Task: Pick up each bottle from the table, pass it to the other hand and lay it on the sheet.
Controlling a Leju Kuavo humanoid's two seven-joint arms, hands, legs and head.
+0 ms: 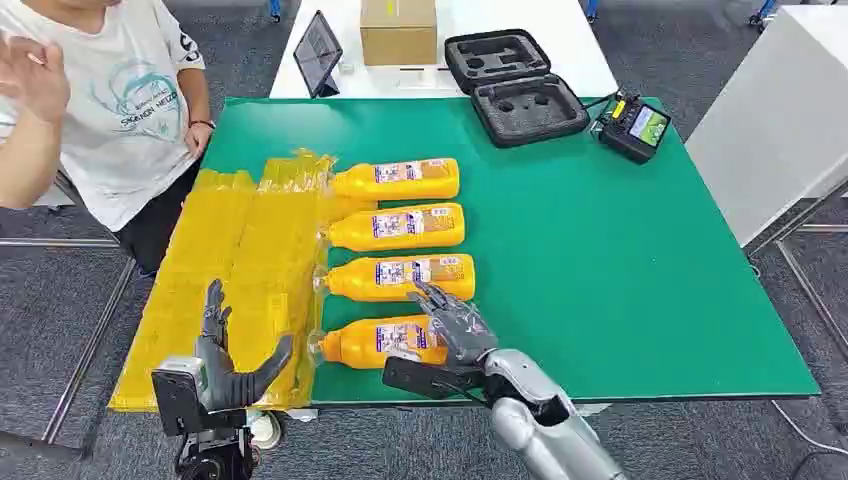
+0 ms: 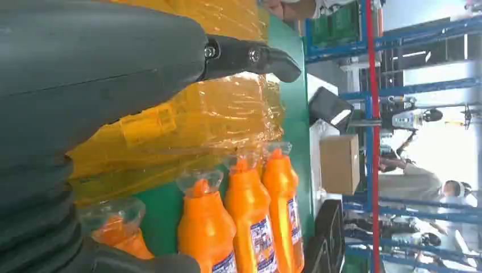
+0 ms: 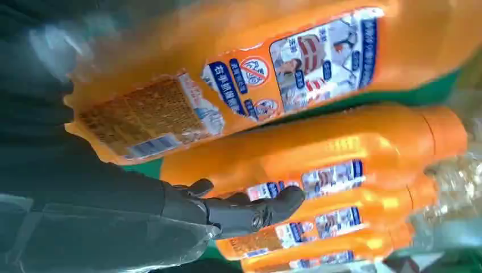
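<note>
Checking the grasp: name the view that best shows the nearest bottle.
Head view: the nearest bottle lies partly under the right hand. Right wrist view shows its label close. Left wrist view shows its neck at the sheet.

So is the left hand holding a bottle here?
No, the left hand is empty with fingers spread above the yellow sheet.

Silver arm [image 1: 545, 425], dark grey right robot hand [image 1: 452, 322].

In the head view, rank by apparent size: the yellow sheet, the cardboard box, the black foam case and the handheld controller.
1. yellow sheet
2. black foam case
3. cardboard box, partly cut off by the frame edge and farther away, so unsure against the case
4. handheld controller
</note>
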